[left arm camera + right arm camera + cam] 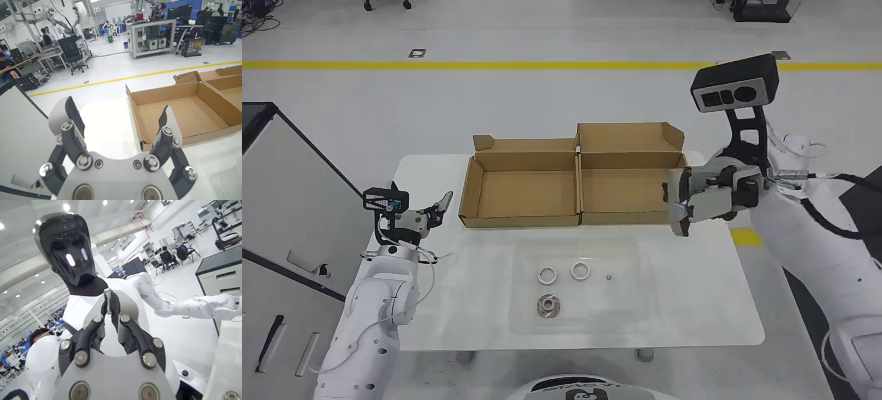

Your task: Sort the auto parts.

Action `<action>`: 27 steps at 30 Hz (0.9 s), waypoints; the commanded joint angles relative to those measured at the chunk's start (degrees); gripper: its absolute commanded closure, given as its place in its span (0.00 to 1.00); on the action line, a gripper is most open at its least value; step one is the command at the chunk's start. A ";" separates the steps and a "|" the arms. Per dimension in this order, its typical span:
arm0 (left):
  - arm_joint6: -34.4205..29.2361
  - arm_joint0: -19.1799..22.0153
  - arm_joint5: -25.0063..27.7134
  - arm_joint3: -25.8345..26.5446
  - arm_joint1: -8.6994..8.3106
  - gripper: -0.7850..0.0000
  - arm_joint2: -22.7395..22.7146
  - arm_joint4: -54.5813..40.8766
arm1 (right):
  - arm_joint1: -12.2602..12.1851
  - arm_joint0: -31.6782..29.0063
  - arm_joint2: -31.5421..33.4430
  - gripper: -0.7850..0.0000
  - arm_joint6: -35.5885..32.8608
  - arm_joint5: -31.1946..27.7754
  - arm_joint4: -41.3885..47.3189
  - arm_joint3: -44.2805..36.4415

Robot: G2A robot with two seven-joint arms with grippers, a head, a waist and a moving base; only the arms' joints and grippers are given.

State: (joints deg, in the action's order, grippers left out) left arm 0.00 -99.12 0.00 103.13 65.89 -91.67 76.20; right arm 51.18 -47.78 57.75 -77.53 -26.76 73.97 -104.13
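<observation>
We see a threaded bolt (108,303) pinched between the right gripper's (110,300) closed fingers, just beside a cardboard box (627,190). A flange (549,306) and rings (581,270) lie on the white table (692,300), well apart from the left gripper's (117,103) wide-spread fingers. A yellow floor line (542,65) runs beyond.

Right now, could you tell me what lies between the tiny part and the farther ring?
Top view: another ring lies between the tiny part and the farther ring.
</observation>
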 commanded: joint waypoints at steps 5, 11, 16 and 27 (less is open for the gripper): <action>0.00 0.00 0.00 0.00 0.00 0.00 0.00 0.00 | 2.58 0.26 -0.07 1.00 -1.85 1.85 5.09 0.71; 0.00 0.00 0.00 0.00 0.00 0.00 0.00 0.00 | 5.01 0.40 -0.83 1.00 -3.82 3.82 11.00 3.46; 0.00 0.00 0.00 0.00 0.00 0.00 0.00 0.00 | 5.24 0.48 -0.95 1.00 -4.05 4.06 11.32 3.98; 0.00 0.00 0.00 0.00 0.00 0.00 0.00 0.00 | 6.44 -3.21 -0.47 1.00 -0.98 7.25 18.02 1.62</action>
State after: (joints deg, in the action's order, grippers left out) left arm 0.00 -99.12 0.00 103.13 65.89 -91.67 76.20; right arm 57.44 -50.82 57.21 -78.43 -19.90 91.30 -102.53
